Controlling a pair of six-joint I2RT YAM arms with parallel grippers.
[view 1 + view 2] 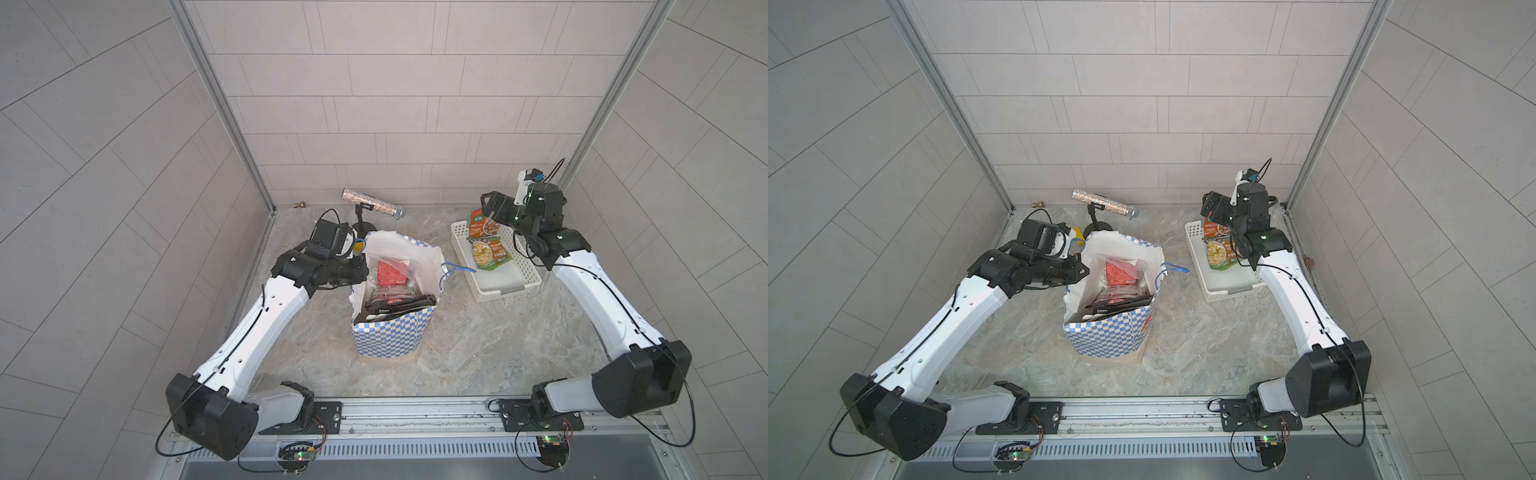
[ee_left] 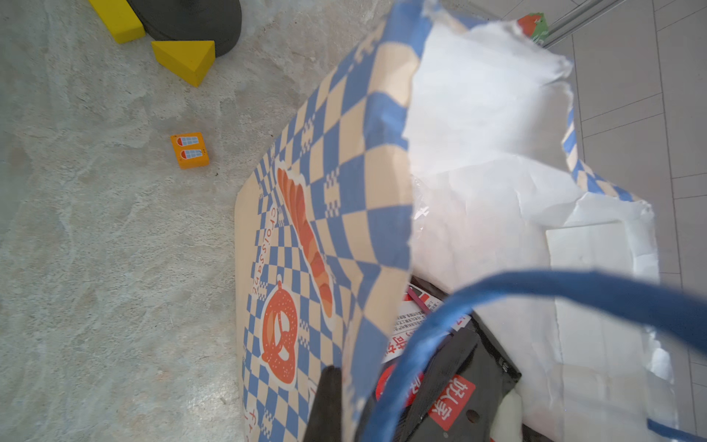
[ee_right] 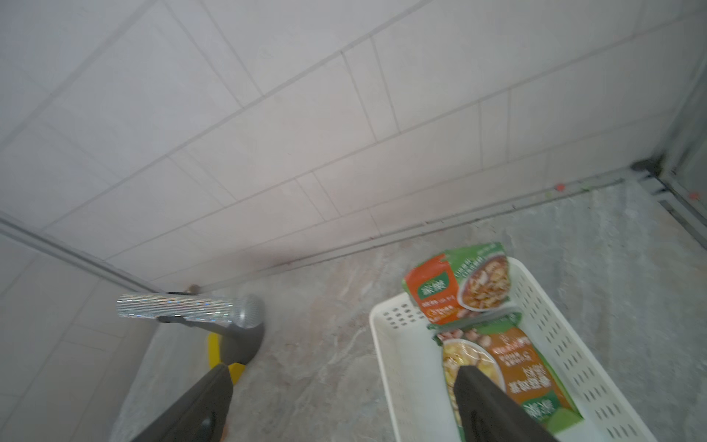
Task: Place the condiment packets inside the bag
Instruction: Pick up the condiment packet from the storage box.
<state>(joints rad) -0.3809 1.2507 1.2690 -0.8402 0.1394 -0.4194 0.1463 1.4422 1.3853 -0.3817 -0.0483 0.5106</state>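
A blue-and-white checkered paper bag is shown standing upright at the middle of a marbled bench, with its mouth open. A red packet and dark packets are seen inside it, with the dark ones lying nearer. The bag's left rim is grasped by the left fingers, which are clenched on the paper. Only the outer finger is visible in the left wrist view, pressed against the checkered wall. A blue cord handle is draped over the bag's right side.

To the right and farther back, a white perforated basket is set on the bench. Two green packets are held in its far half, one propped against the far end wall and the other just nearer. The right fingers are held above that far end, spread wide and released, with nothing between them.

A glittery silver tube is mounted on a small stand by the far wall. Yellow blocks are seen beside the stand's base, and a small orange block is seen on the bench, apart from the bag.
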